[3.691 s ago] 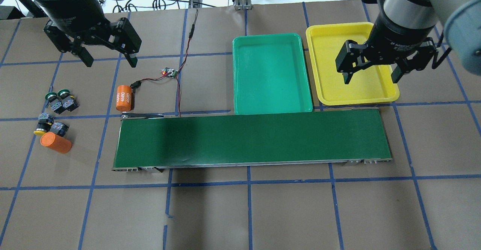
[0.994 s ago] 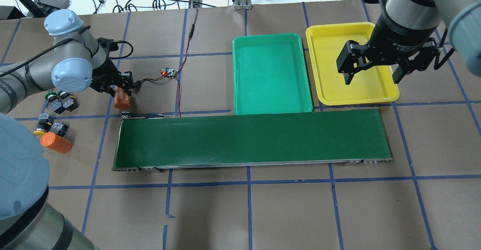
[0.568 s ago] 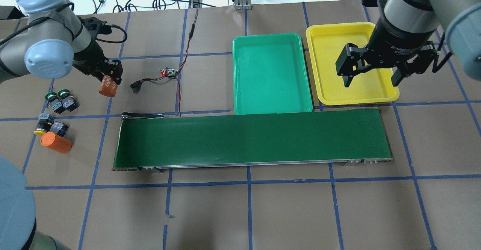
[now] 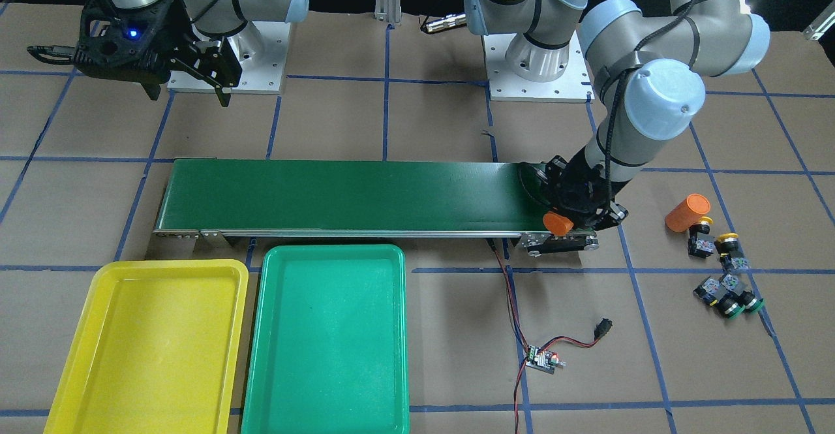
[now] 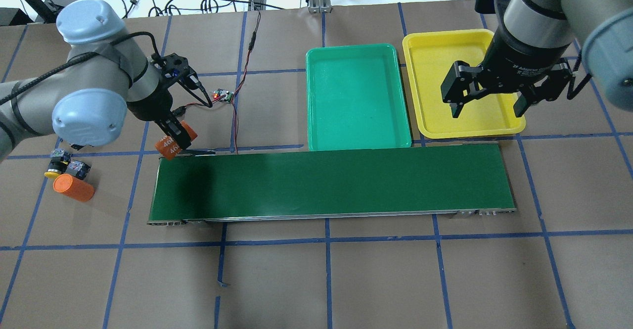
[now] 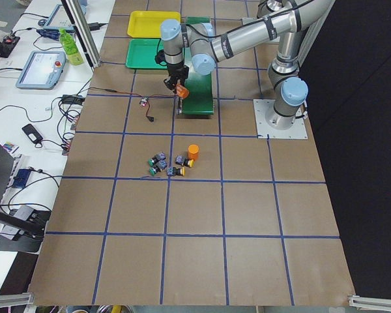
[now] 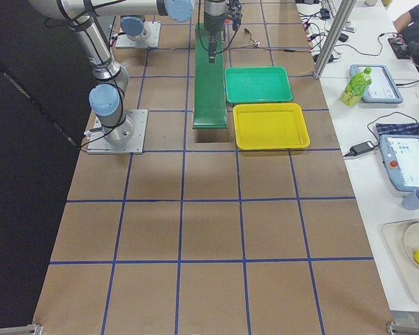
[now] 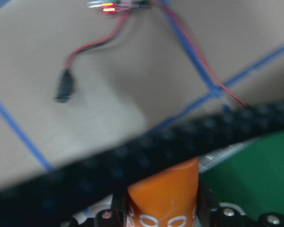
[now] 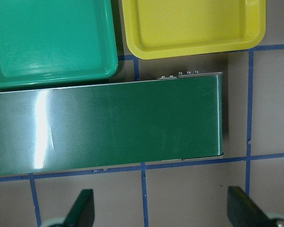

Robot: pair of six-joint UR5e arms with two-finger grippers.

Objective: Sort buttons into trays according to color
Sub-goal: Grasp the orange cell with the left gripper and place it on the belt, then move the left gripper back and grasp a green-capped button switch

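- Off the conveyor belt's (image 5: 331, 183) end, the left arm (image 5: 89, 114) hides the green-capped buttons (image 4: 730, 302) from the overhead camera.
- Left wrist view blurred; orange cylinder (image 8: 163, 194) beside the belt cut off below.

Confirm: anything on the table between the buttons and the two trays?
Yes. From the buttons toward the green tray and yellow tray, the left gripper, shut on an orange cylinder, hangs at the conveyor belt's end nearest them, and red-black wires lie flat beyond it.
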